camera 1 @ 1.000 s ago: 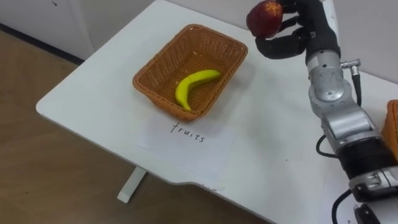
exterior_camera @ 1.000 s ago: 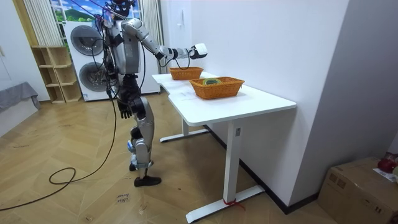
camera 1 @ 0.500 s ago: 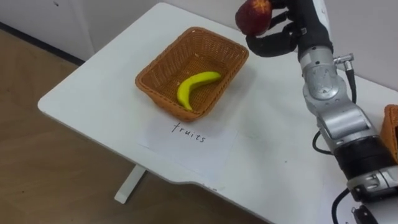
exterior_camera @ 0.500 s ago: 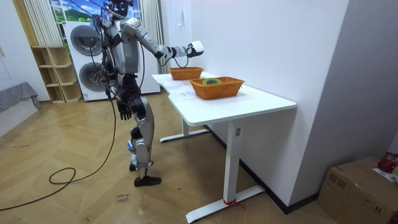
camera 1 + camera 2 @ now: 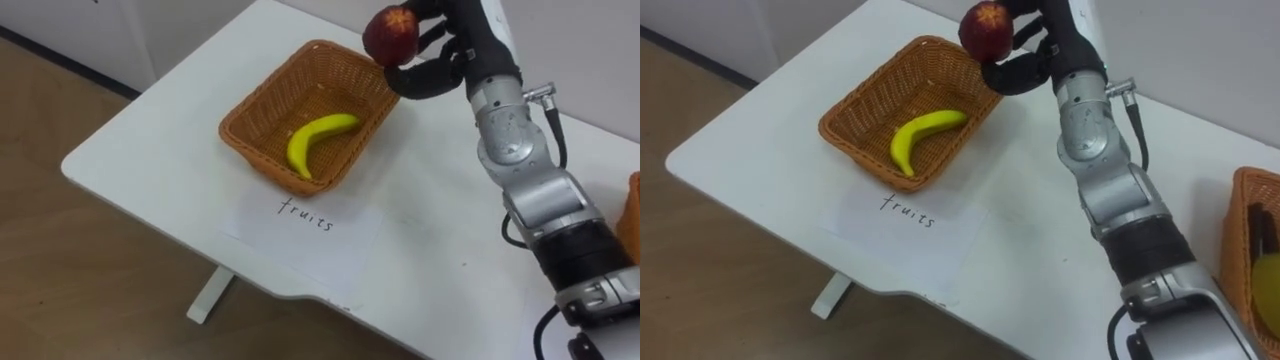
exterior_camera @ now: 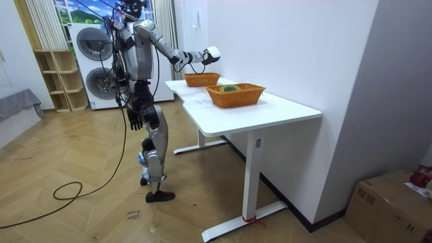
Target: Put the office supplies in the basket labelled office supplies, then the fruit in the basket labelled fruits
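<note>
My right hand [image 5: 445, 62] is shut on a red apple [image 5: 390, 35] and holds it in the air just over the far right corner of the wicker fruit basket [image 5: 232, 130]. A yellow banana [image 5: 311, 138] lies inside that basket. A second wicker basket [image 5: 1246, 236] with office items stands at the right end of the white table [image 5: 160, 140]. In the room view I stand at the table's end with the right arm stretched out over it, and my left hand [image 6: 137, 122] hangs by my thigh.
A sheet of paper [image 5: 305, 222] with a handwritten label lies in front of the fruit basket. The table's near edge and left corner drop off to a wooden floor [image 5: 90, 280]. A wall runs behind the table.
My right hand has carried the apple leftwards, from beside the basket to above its far right corner. The banana and the baskets have stayed put.
</note>
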Controlling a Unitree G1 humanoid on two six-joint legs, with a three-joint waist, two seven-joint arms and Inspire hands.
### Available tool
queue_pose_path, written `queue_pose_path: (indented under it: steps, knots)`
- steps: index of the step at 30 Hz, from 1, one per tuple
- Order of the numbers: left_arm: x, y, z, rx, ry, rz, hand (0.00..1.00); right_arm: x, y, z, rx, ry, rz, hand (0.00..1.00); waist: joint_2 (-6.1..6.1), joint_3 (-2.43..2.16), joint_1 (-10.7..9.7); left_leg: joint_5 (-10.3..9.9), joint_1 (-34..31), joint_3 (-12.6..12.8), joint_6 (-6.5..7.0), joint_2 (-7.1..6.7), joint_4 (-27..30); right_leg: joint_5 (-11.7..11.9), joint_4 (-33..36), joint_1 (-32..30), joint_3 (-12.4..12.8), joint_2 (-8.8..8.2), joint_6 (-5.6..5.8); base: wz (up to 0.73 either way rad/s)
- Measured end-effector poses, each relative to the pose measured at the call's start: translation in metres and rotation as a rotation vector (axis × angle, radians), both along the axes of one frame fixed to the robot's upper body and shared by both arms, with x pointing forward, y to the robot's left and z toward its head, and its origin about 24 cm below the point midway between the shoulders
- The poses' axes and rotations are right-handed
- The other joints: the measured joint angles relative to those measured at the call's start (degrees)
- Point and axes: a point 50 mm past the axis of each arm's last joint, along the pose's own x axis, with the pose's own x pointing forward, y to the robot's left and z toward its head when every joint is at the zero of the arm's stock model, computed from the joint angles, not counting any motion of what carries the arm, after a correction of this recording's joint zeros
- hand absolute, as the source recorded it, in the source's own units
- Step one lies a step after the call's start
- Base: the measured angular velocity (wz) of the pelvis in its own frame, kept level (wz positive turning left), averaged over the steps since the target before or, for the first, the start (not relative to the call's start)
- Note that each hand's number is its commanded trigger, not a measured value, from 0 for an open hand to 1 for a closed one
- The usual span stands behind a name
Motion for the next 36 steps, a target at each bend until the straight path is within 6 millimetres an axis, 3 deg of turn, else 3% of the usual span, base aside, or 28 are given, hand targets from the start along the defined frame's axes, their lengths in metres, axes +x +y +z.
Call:
queue_pose_path:
  steps: [9, 17, 23, 36]
  knots:
    - [-0.001, -0.001, 0.000, -0.011, 0.005, -0.004, 0.00, 0.000, 0.008, -0.002, -0.036, -0.001, 0.020, 1.00, 0.24, 0.17, 0.05, -0.01, 0.13, 0.01, 0.00, -0.01, 0.08, 0.00, 0.08, 0.38, 0.08, 0.00, 0.00, 0.00]
    - [-0.002, -0.001, -0.001, -0.036, 0.009, -0.010, 0.00, -0.001, 0.013, -0.003, -0.108, -0.003, 0.040, 1.00, 0.28, 0.20, 1.25, -0.02, 0.03, -0.04, -0.01, -0.01, 0.10, 0.00, 0.09, 0.44, -0.02, 0.00, 0.00, 0.00]
    - [-0.008, 0.001, -0.001, -0.050, 0.031, -0.014, 0.00, -0.006, 0.023, -0.017, -0.162, 0.049, 0.098, 1.00, -0.48, 0.13, 1.34, -0.01, -0.02, -1.34, 0.01, -0.48, 0.18, -0.20, 0.02, 0.91, -0.10, -0.08, 0.29, 0.10]
    - [-0.008, 0.008, 0.001, -0.040, 0.039, -0.025, 0.00, -0.010, 0.033, -0.035, -0.206, 0.136, 0.147, 1.00, -2.28, 0.33, 4.18, -0.04, -0.08, -2.75, 0.05, -0.77, 0.52, -0.28, 0.01, 1.37, -0.31, -0.17, 0.42, 0.03]
